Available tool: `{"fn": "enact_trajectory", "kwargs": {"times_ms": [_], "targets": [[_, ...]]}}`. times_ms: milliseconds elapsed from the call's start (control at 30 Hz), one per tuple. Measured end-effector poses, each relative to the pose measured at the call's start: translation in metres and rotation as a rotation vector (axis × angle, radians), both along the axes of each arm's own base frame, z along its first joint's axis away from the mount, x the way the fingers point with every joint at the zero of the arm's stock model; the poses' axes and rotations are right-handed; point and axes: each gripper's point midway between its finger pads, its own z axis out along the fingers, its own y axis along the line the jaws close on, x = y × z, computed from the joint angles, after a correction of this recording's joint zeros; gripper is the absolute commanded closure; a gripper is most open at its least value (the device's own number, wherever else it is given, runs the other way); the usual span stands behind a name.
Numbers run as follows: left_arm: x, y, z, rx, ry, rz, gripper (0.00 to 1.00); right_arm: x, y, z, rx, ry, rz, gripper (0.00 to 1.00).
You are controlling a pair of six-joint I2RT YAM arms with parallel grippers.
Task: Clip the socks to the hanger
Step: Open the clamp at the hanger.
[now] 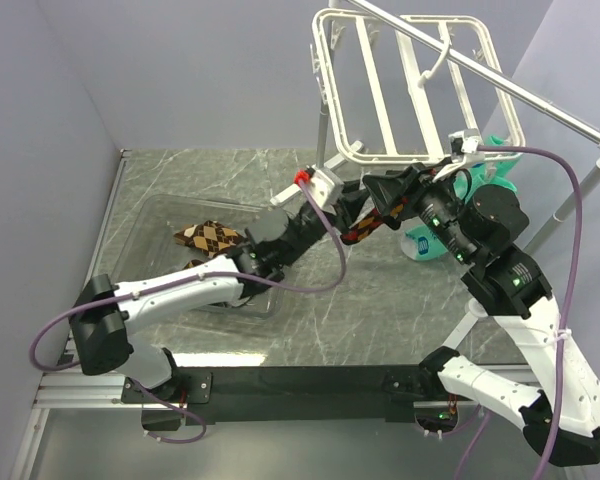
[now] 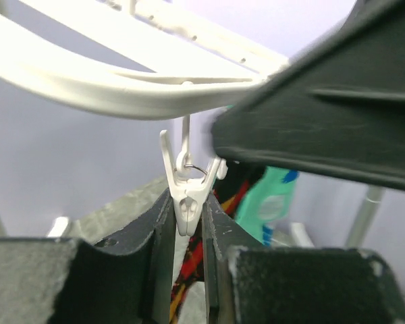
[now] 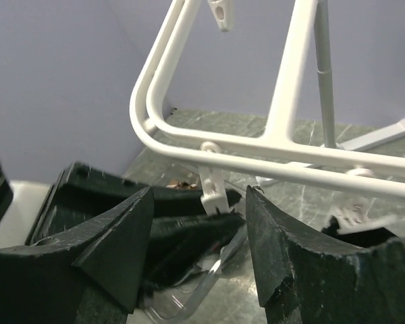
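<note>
The white hanger (image 1: pixel 400 160) hangs from a silver pole at the back right. My left gripper (image 2: pixel 189 216) is shut on a small white clip (image 2: pixel 189 196) that hangs from the hanger's rim (image 2: pixel 121 94). An argyle sock (image 1: pixel 365 225) dangles just behind that clip, between both grippers. Its black cuff (image 3: pixel 189 236) is behind and to the side of the clip, apart from it. My right gripper (image 3: pixel 199 202) stands open around the clip and my left fingertips, touching neither. A mint-green bottle is behind the right arm.
A clear plastic tray (image 1: pixel 150 215) at the left holds another argyle sock (image 1: pixel 210 237). The silver pole (image 1: pixel 500 80) and its stand legs cross the back right. Grey walls close in the left and back of the marble table.
</note>
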Motion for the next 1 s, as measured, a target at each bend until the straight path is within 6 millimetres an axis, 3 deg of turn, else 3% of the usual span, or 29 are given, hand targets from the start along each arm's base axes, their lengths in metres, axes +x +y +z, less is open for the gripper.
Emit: {"fn": "enact_trajectory", "kwargs": {"times_ms": [267, 667, 1000], "targets": [[0.010, 0.016, 0.009, 0.018, 0.054, -0.231, 0.97, -0.004, 0.003, 0.010, 0.014, -0.047, 0.026, 0.34], [0.014, 0.043, 0.002, 0.011, 0.201, -0.545, 0.97, -0.002, 0.024, 0.002, 0.003, -0.085, 0.128, 0.33], [0.015, 0.049, 0.000, -0.014, 0.266, -0.798, 0.97, 0.014, 0.043, -0.007, -0.020, -0.101, 0.170, 0.33]]}}
